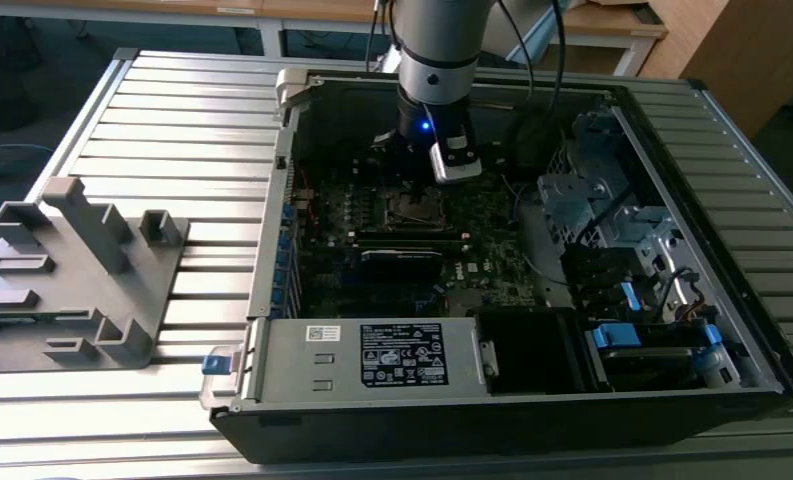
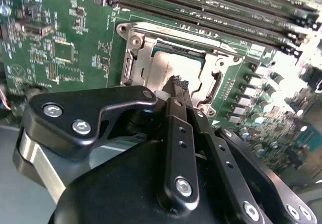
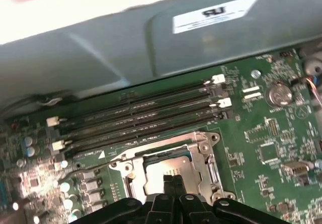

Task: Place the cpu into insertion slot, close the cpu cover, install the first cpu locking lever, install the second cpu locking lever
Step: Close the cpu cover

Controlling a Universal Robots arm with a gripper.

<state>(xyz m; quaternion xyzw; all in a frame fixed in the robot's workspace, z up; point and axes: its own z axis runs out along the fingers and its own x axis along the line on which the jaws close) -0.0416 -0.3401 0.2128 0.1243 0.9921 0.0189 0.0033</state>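
Tool pressed together, pinching nothing, tips just above the cpu. Cpu sat in the insertion slot, with the cpu cover lying flat around it.

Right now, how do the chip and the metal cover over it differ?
The chip is a solid, dull pale square; the cover is a shinier frame with an open window. The chip sits inside that window; the cover rims it. Both are square, metallic and lie flat on the green board.
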